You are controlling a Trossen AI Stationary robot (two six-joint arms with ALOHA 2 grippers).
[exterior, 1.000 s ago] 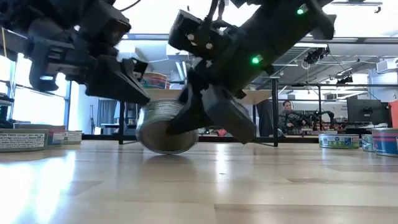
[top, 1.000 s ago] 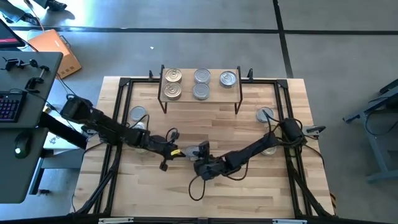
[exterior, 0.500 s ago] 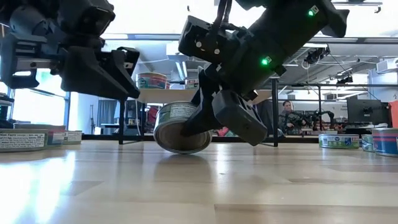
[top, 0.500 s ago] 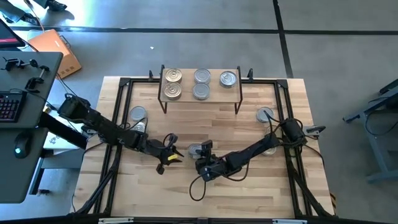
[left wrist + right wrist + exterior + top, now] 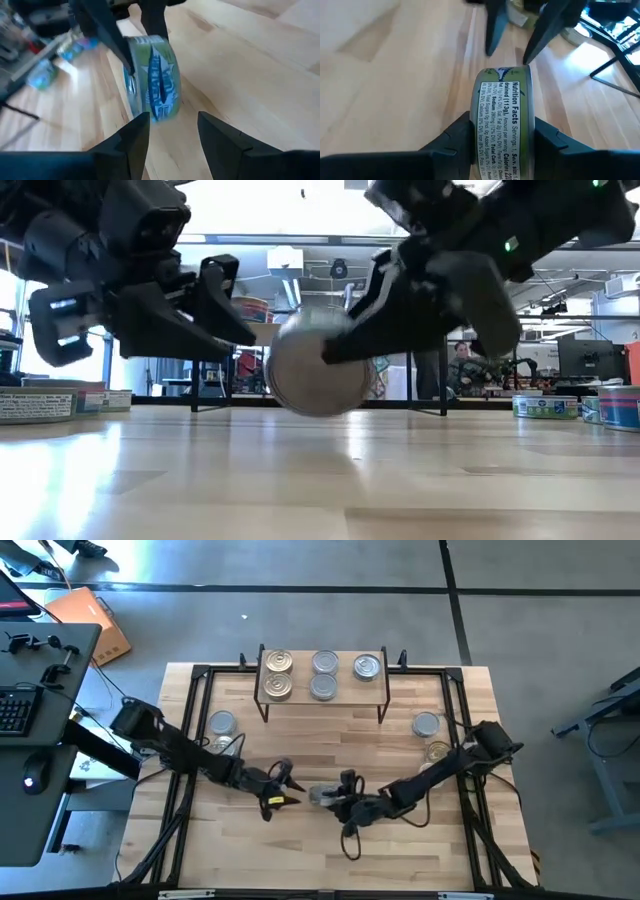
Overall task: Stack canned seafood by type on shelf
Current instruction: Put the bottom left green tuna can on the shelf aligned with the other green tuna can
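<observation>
A tin with a green and blue label (image 5: 503, 116) stands on edge in my right gripper (image 5: 503, 145), just above the middle of the table's near half (image 5: 320, 795). My left gripper (image 5: 286, 786) is open and empty just to the tin's left, its fingers (image 5: 139, 135) pointing at the tin (image 5: 152, 75). The shelf (image 5: 322, 692), a low wood rack on black legs, stands at the far edge with several tins (image 5: 278, 663) on top. Loose tins lie flat on the table at the left (image 5: 222, 724) and right (image 5: 426, 724). My right gripper pinches the tin between its two fingers (image 5: 454, 142), one on each flat face (image 5: 131, 85), the labelled wall (image 5: 503, 100) showing between them. The fingers come nearly level from the table's right. The tin stands on edge, lifted a little clear of the tabletop (image 5: 320, 370).
Black frame rails (image 5: 190, 730) run along the table's left, right and far sides. A second tin lies at the right (image 5: 436, 751) and another at the left (image 5: 232, 744). A person sits at a desk in the room beyond (image 5: 462, 360).
My left gripper has opened, staying close to where it was. My right gripper has swung round with the tin, toward the near edge, and raised it: the tin leaned on the table before and now hangs on edge, clear of it.
</observation>
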